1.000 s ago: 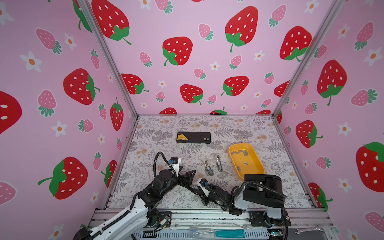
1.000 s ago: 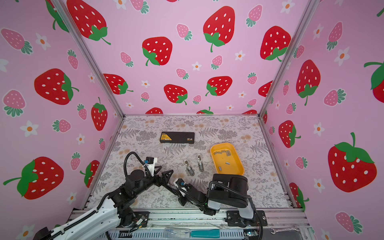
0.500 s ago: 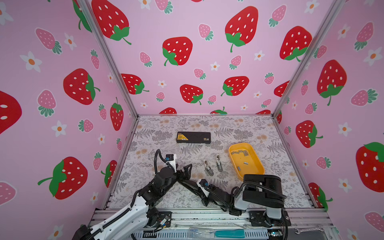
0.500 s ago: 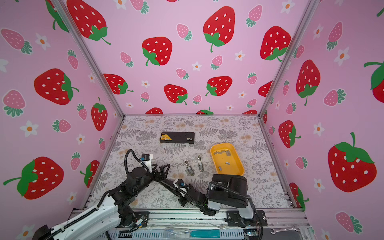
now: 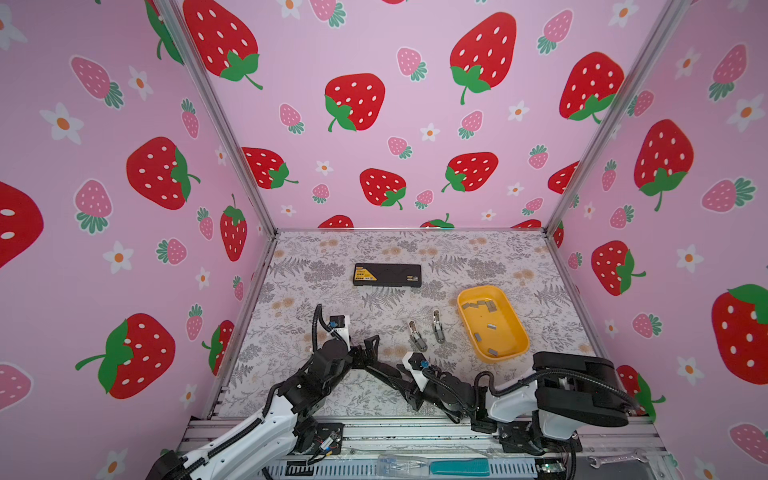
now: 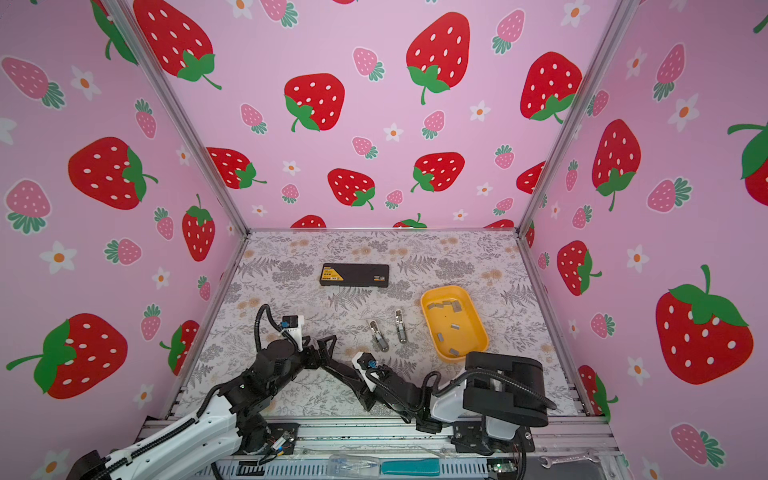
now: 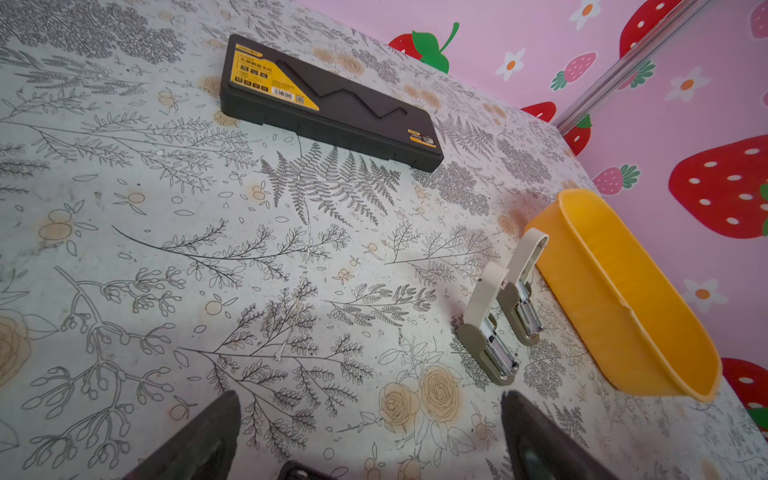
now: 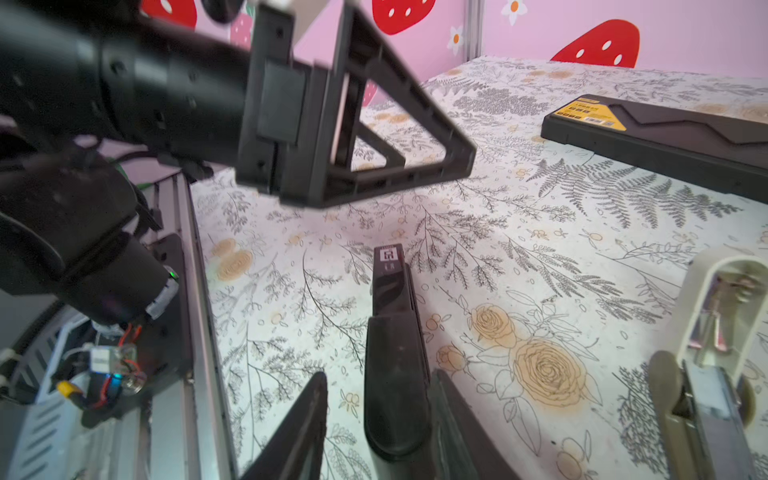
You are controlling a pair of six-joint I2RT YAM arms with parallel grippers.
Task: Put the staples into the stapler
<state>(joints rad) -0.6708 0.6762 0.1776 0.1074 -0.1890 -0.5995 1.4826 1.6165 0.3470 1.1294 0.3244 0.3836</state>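
The left gripper (image 5: 368, 353) is spread to its widest, hovering low over the pale floral-printed tabletop (image 5: 332, 257). In the left wrist view its two dark fingers (image 7: 203, 440) frame patterned table and, at the bottom edge, the tip of a black bar. Nose to nose with it sits the right gripper (image 5: 374, 368), the pair meeting near the front edge of the table in both top views. Over to the right wrist view: the right gripper (image 8: 378, 374) has its jaws parted a little around a slim black bar with a small white printed label at its far end (image 8: 392, 324). The bar is raised off the table. A sliver of table shows between it and one finger, while the other finger sits tight beside it, and whether they touch I can't tell. Just beyond and above, one triangular black finger of the left gripper fills that view. Now the staples (image 5: 482, 305): short flat grey metal strips, all lying in the shallow yellow plastic tray (image 5: 505, 324) on the right side of the table, a cluster at its far end and a few scattered toward the near end. Just beside the tray, between it and the grippers, lie two small cream-and-grey staplers (image 5: 417, 334), side by side, cream tops hinged up and metal channels bared. The stapler nearest the tray (image 7: 521, 291) is close to its wall. Well back from all this rests a flat black rectangular case with a yellow label (image 5: 387, 275).
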